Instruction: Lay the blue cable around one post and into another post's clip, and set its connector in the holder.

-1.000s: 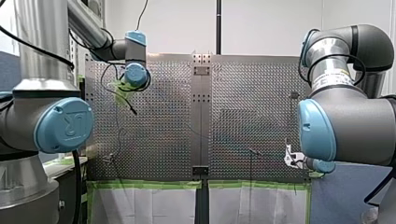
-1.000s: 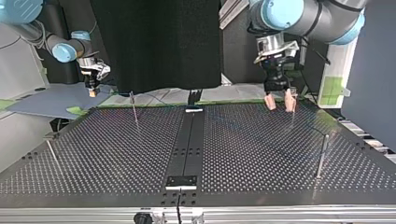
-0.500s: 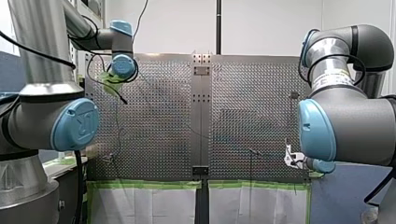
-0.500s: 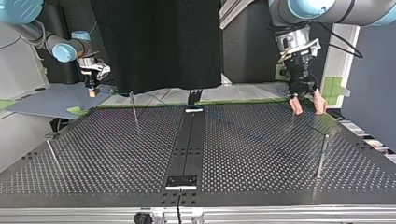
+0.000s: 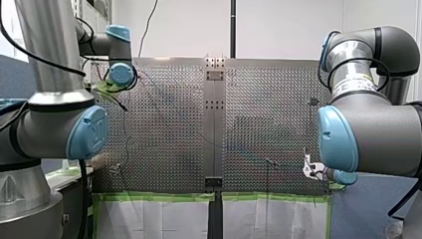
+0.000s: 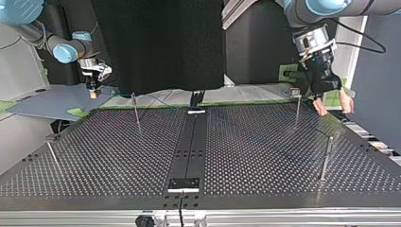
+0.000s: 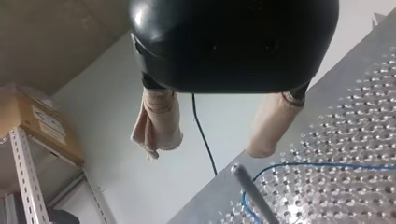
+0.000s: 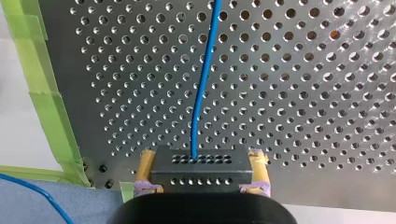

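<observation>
My right gripper (image 8: 201,157) is shut on a dark grey connector block (image 8: 201,169), its yellow pads (image 8: 145,164) on either side. The blue cable (image 8: 203,84) runs out of the block across the perforated table (image 8: 303,70). In the top view this gripper (image 6: 94,93) hangs off the table's far left corner. My left gripper (image 6: 335,108) stands open over the far right edge, beyond a thin post (image 6: 296,109). In the left wrist view its beige fingers (image 7: 158,122) are spread with nothing between them, above a post (image 7: 252,191) and a loop of blue cable (image 7: 327,165).
More thin posts stand at the top view's far left (image 6: 136,109), near left (image 6: 52,155) and right (image 6: 326,158). A black rail (image 6: 189,142) runs down the table's middle, with a bracket (image 6: 184,184) at its near end. Green tape (image 8: 51,107) edges the table.
My left arm has swung toward the top view's right, carrying its open gripper from beside the far right post to past the table's edge. My right arm has not moved.
</observation>
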Robot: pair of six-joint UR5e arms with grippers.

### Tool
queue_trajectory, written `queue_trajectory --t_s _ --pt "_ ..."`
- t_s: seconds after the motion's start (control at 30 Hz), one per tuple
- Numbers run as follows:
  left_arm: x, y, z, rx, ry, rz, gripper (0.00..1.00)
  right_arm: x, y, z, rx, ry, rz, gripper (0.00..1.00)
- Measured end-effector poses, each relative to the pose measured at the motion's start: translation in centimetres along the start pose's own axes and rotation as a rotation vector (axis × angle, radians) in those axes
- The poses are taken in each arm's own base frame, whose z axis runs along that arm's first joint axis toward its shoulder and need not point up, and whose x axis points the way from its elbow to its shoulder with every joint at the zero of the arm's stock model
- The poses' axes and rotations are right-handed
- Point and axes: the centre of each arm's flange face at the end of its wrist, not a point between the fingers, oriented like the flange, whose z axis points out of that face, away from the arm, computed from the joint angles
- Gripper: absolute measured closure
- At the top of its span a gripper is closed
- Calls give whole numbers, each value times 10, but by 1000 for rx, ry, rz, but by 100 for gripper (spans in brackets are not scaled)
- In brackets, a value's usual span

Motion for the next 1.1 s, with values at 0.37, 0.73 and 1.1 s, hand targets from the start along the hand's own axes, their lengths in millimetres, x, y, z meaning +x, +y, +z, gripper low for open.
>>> queue_trajectory --t_s 0.37,0.73,1.1 --pt "15 54 20 -42 39 -59 0 0 0 0 0 0 -1 100" --pt "44 69 31 28 121 -177 0 0 0 0 0 1 -1 100" --pt "28 30 63 171 58 -318 0 -1 0 0 0 -1 -1 100"
